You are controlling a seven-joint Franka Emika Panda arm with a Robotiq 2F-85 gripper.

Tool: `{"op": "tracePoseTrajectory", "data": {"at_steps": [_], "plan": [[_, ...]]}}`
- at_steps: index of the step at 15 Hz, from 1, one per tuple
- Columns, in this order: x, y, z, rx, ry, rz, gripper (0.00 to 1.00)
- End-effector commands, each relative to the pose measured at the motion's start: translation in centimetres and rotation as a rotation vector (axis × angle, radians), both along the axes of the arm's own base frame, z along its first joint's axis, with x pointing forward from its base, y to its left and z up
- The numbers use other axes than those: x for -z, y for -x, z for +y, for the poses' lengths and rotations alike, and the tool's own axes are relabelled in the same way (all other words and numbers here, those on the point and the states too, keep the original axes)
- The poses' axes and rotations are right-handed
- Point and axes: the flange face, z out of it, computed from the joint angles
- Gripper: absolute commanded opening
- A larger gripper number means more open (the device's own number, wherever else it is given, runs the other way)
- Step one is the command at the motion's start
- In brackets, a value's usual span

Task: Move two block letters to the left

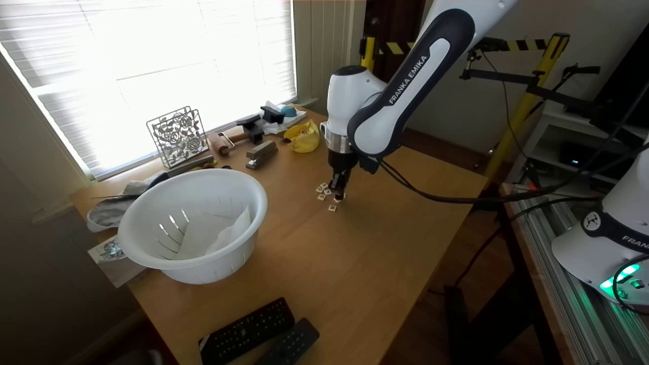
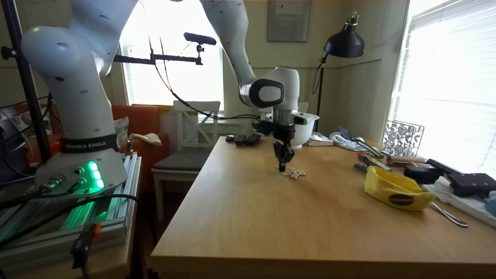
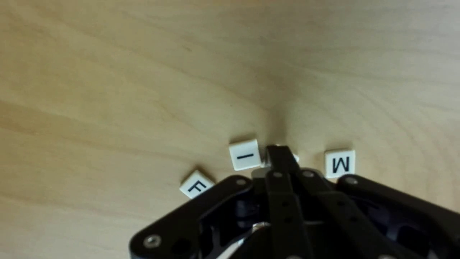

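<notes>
The block letters are tiny whitish square tiles with black letters. In the wrist view I see an I tile (image 3: 245, 154) just left of the fingertips, an F tile (image 3: 197, 184) further left and an M tile (image 3: 340, 163) to the right. My gripper (image 3: 282, 149) points down with its fingers together. Whitish edges of a tile (image 3: 296, 157) show behind the fingertips; most of it is hidden, and I cannot tell if it is held. In both exterior views the gripper (image 1: 338, 194) (image 2: 282, 169) is down at the tabletop among several tiles (image 1: 321, 197) (image 2: 295, 173).
A large white bowl (image 1: 192, 177) stands on the wooden table (image 1: 324, 263). Black remotes (image 1: 248, 329) lie at one end. A yellow banana-shaped holder (image 2: 399, 192), a stapler (image 1: 261, 154) and a metal napkin stand (image 1: 177, 134) line the window side.
</notes>
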Motion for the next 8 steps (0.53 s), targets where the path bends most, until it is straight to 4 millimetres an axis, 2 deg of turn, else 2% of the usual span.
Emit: {"op": "tracePoseTrajectory", "data": {"at_steps": [1, 8], "plan": [[2.66, 0.21, 0.27, 0.128, -0.039, 0.05, 0.0], [2.86, -0.32, 0.16, 0.289, -0.072, 0.058, 0.0]]}}
